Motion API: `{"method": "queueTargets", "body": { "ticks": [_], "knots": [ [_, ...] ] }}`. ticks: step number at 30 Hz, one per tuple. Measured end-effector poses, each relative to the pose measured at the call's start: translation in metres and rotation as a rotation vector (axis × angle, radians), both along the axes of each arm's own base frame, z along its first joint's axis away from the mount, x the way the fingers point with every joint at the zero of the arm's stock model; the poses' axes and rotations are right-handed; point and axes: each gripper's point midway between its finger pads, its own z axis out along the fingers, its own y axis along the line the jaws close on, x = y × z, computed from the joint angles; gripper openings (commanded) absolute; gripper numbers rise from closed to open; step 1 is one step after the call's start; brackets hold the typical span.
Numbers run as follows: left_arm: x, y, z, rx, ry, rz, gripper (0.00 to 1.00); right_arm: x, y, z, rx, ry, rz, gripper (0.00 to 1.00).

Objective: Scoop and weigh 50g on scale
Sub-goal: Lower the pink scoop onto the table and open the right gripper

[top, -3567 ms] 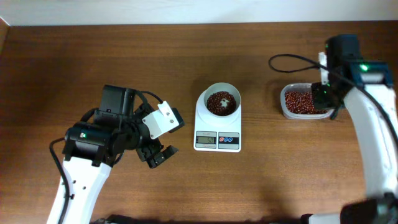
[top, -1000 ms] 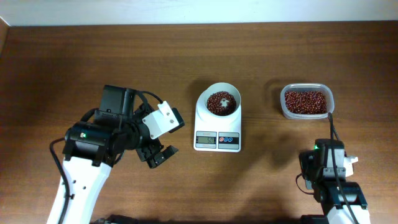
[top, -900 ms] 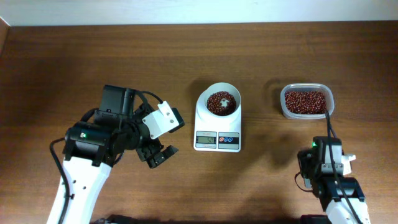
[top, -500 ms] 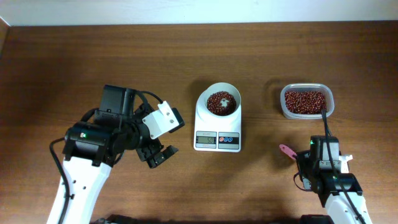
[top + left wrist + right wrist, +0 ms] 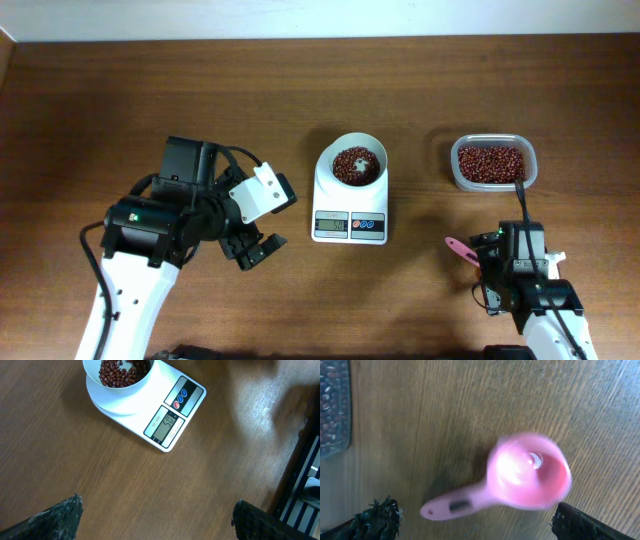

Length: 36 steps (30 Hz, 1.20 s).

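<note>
A robot lab set-up, it seems: a plain wood-grain counter (image 5: 300, 90) below a pale wall (image 5: 300, 18) at the top edge, a cabled left arm (image 5: 130, 280) lower left, right arm (image 5: 545, 305) lower right, a scale (image 5: 350, 213) mid-frame.

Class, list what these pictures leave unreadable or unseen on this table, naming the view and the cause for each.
- Scale display: overhead view, digits too small to read.
- Pink scoop: overhead view, mostly hidden under the right arm; right wrist view, blurred.
- Bean tub: right wrist view, cut off by the left edge.
- White bowl: left wrist view, cut off by the top edge.
</note>
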Motion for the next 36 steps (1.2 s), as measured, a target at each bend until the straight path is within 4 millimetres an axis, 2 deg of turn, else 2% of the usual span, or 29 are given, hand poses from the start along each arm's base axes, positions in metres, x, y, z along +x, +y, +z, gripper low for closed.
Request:
{"method": "queueTargets", "body": {
  "ticks": [4, 12, 16, 23, 36],
  "knots": [
    [0.000, 0.000, 0.000, 0.000, 0.000, 0.000, 0.99, 0.006, 0.005, 0.015, 0.025, -0.083, 0.013, 0.99],
    [0.000, 0.000, 0.000, 0.000, 0.000, 0.000, 0.99, 0.016, 0.007, 0.065, 0.028, -0.341, 0.023, 0.99],
    [0.000, 0.000, 0.000, 0.000, 0.000, 0.000, 0.99, 0.017, 0.007, 0.081, 0.026, -0.422, 0.025, 0.99],
    [0.000, 0.000, 0.000, 0.000, 0.000, 0.000, 0.99, 0.025, 0.012, 0.094, 0.048, -0.490, 0.045, 0.99],
    [0.000, 0.000, 0.000, 0.000, 0.000, 0.000, 0.99, 0.025, 0.013, 0.093, 0.054, -0.490, 0.049, 0.99]
  ]
}}
